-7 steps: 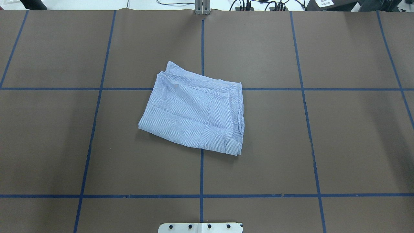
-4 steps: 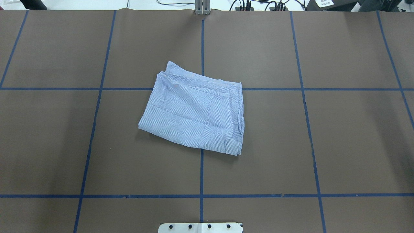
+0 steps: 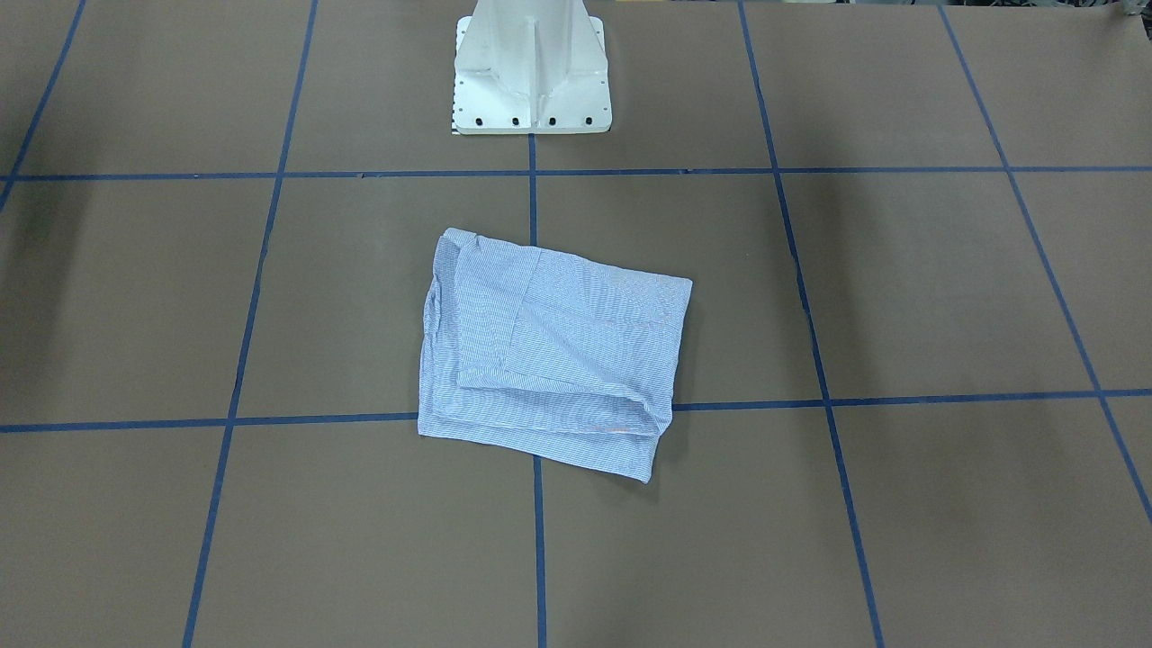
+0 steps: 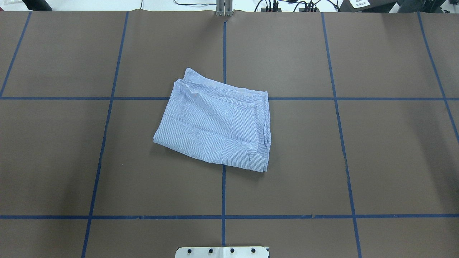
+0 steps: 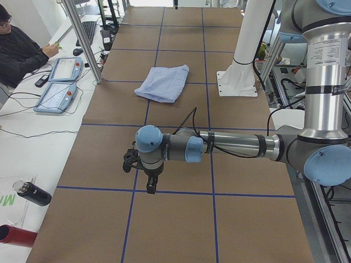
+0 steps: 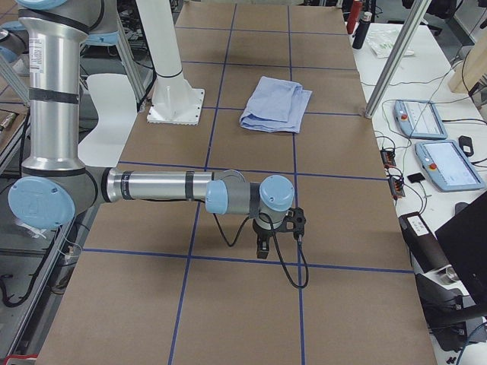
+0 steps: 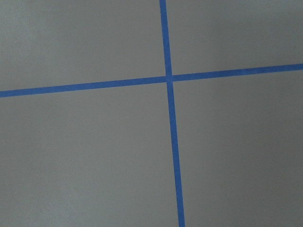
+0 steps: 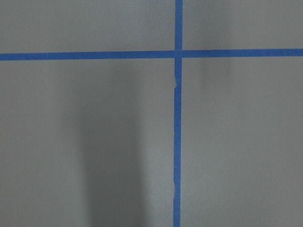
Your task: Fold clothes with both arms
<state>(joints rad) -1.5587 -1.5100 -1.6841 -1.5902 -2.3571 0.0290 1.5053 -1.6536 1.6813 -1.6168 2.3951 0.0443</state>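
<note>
The clothes are one light blue-and-white striped shirt (image 4: pixel 215 125), folded into a flat, roughly square bundle at the table's middle, also seen in the front view (image 3: pixel 549 351) and the side views (image 5: pixel 163 83) (image 6: pixel 275 103). Nothing touches it. Both arms are stretched low over the table ends, far from the shirt. The left gripper (image 5: pixel 152 183) points down over a blue tape crossing, and the right gripper (image 6: pixel 262 249) does the same at the opposite end. Neither shows in the overhead or front view, so I cannot tell whether they are open or shut. Both wrist views show only brown table and tape.
The white pedestal (image 3: pixel 531 72) stands at the robot's side of the brown table (image 4: pixel 322 161), close to the shirt. A seated person (image 5: pixel 19 46), teach pendants (image 5: pixel 57 82) and bottles (image 5: pixel 30 193) are on the side bench beyond the table edge.
</note>
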